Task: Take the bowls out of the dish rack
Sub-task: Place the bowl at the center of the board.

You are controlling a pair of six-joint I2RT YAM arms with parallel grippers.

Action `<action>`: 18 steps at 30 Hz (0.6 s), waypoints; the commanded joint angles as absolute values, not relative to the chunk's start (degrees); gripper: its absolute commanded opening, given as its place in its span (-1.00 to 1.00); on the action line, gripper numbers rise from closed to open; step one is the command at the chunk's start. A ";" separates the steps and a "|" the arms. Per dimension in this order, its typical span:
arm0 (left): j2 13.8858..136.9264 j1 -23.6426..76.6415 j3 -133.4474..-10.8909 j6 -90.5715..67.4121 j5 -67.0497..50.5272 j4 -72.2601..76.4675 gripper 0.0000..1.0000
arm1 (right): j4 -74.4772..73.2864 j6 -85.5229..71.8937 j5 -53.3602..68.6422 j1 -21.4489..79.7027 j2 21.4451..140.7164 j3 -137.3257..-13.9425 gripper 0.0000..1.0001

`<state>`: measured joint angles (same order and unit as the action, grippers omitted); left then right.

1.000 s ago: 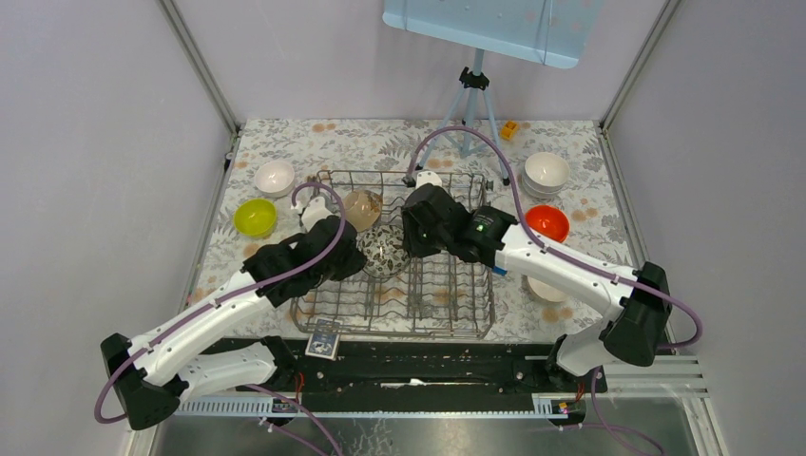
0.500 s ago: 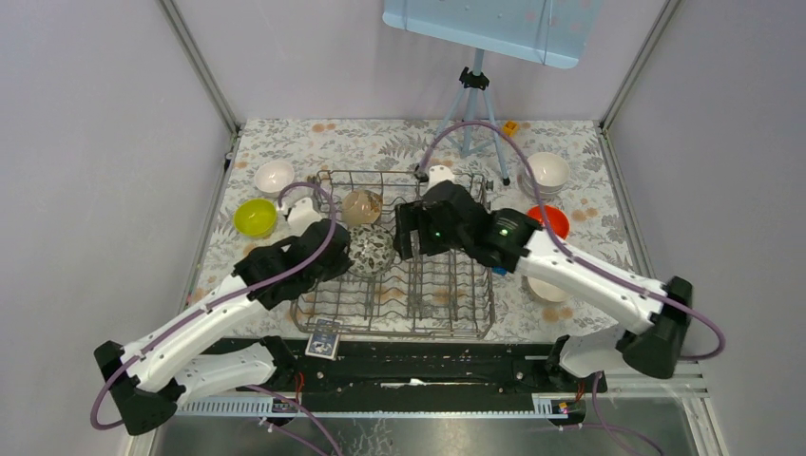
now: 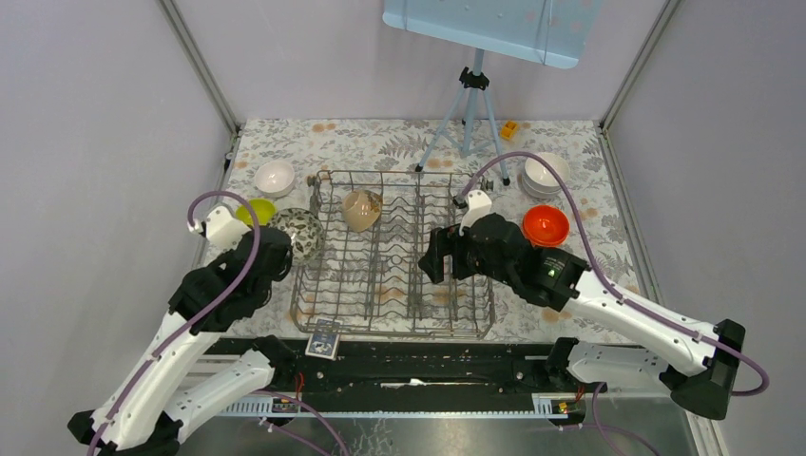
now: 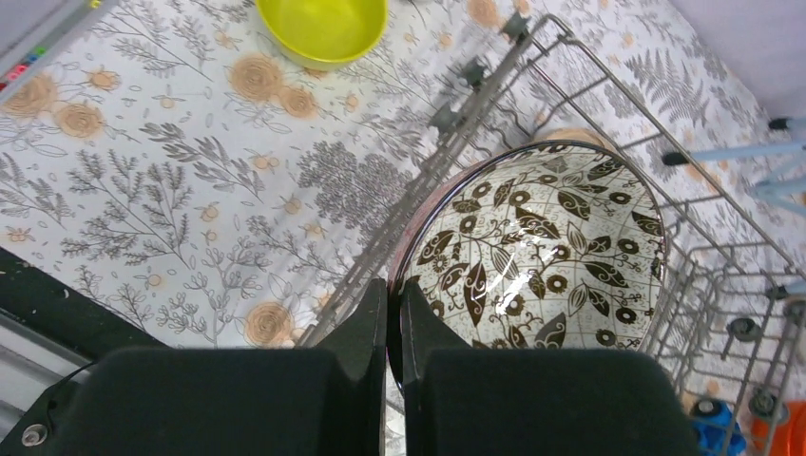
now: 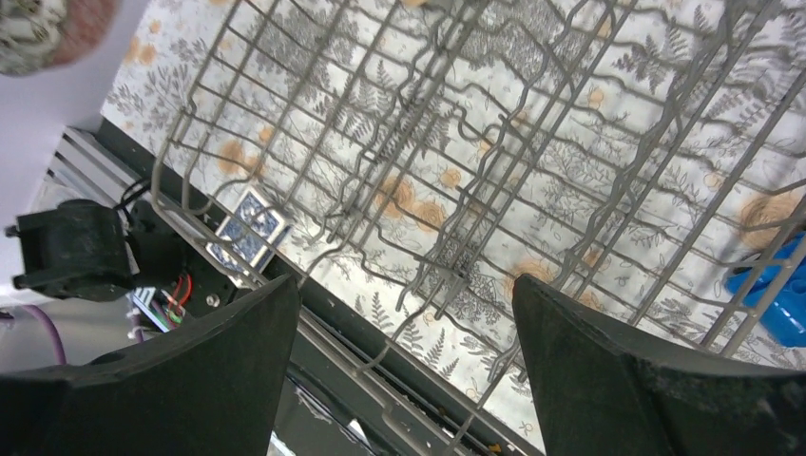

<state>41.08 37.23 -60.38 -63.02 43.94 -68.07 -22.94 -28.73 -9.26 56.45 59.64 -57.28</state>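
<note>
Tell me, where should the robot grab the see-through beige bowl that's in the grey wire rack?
Probably its upper rim, from straight above. The translucent beige bowl seems propped on edge among the tines of the grey wire dish rack, leaving that thin rim exposed for pinching.

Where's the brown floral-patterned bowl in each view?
Top external: the patterned bowl is left of centre, at the left edge of the dish rack.
Left wrist: the bowl is large and centre-right, with its rim pinched in the left claw.
Right wrist: only a sliver of the bowl shows, in the top-left corner.
Shared landmark: the dish rack's wires.
</note>
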 commanded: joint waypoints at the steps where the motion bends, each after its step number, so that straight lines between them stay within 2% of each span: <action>1: 41.73 35.47 -59.08 -65.73 49.36 -65.11 -1.00 | -18.76 -28.49 -6.11 56.08 56.87 -53.62 0.77; 5: 43.85 29.33 -58.68 -62.91 46.00 -59.78 -1.00 | -16.98 -30.73 -3.27 56.14 53.76 -48.74 0.75; 8: 45.28 20.73 -59.36 -57.85 41.66 -55.99 -1.00 | -16.55 -32.58 -2.67 56.11 51.34 -45.82 0.73; 14: 49.46 -4.82 -57.32 -49.70 20.42 -48.82 -1.00 | -16.25 -34.21 -2.67 56.16 46.15 -41.96 0.73; 18: 49.68 -7.65 -56.79 -52.59 20.61 -49.31 -1.00 | -17.61 -33.79 -3.23 56.14 43.48 -41.71 0.73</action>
<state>50.59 -5.26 -57.14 -52.90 27.31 -54.83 -18.81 -33.23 -3.36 56.42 46.26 -41.69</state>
